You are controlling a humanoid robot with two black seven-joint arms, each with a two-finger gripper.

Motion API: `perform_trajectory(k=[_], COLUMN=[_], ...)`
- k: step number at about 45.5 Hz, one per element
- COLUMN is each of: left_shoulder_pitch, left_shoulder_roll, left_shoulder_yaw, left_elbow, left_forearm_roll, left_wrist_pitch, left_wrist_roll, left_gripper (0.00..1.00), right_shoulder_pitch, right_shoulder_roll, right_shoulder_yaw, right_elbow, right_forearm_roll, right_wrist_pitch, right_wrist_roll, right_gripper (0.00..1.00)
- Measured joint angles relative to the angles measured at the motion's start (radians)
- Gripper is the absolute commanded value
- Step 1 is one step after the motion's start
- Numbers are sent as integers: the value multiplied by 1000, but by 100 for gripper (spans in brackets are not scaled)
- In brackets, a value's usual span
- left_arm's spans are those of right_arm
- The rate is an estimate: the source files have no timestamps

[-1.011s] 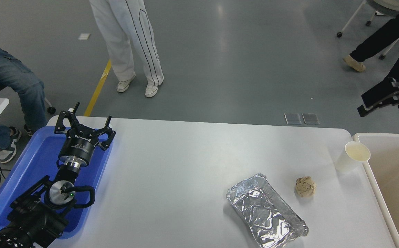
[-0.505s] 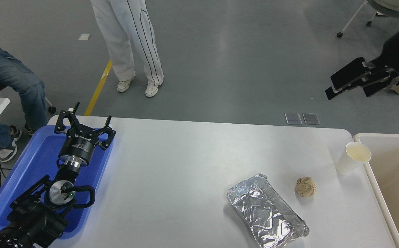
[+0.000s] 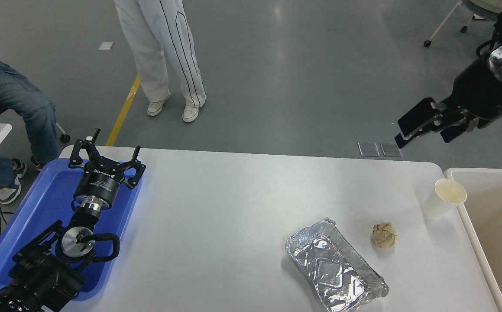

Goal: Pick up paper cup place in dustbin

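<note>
The white paper cup stands upright near the table's right edge, right beside the cream dustbin, whose pale rim meets that edge. My right gripper hangs in the air beyond the table's far edge, up and to the left of the cup. It is open and holds nothing, well apart from the cup. My left gripper is parked open over the blue tray at the lower left.
A crumpled tan paper ball lies left of the cup, and a foil tray sits further left toward the front. The blue tray is at the table's left end. A person's legs stand beyond the table.
My right arm has swung in from the right edge toward the left, first rising, then dipping a little. More of its wrist shows. The cup and the left arm have not moved.
</note>
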Motion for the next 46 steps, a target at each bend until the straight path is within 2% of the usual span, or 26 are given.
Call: perform_trajectory(k=[9, 17, 26, 37, 46], left_shoulder_pitch=[0, 0, 1, 1, 1], left_shoulder_roll=[0, 0, 0, 0, 0], left_shoulder_yaw=[0, 0, 0, 0, 0], left_elbow=[0, 0, 0, 0, 0], left_forearm_roll=[0, 0, 0, -1, -1], left_wrist_pitch=[-1, -1, -1, -1, -1], left_wrist_roll=[0, 0, 0, 0, 0], left_gripper=[100, 100, 100, 100, 100], right_shoulder_pitch=[-77, -111, -152, -241, -354], right_shoulder_roll=[6, -7, -29, -42, -53], right_shoulder_yaw=[-6, -28, -51, -60, -60], right_elbow=[-29, -40, -46, -81, -150], right_forearm_roll=[-8, 104, 183, 213, 229], right_wrist_pitch=[-55, -88, -197, -319, -357], right_wrist_roll=[-43, -59, -66, -71, -72], right_gripper=[100, 100, 100, 100, 100])
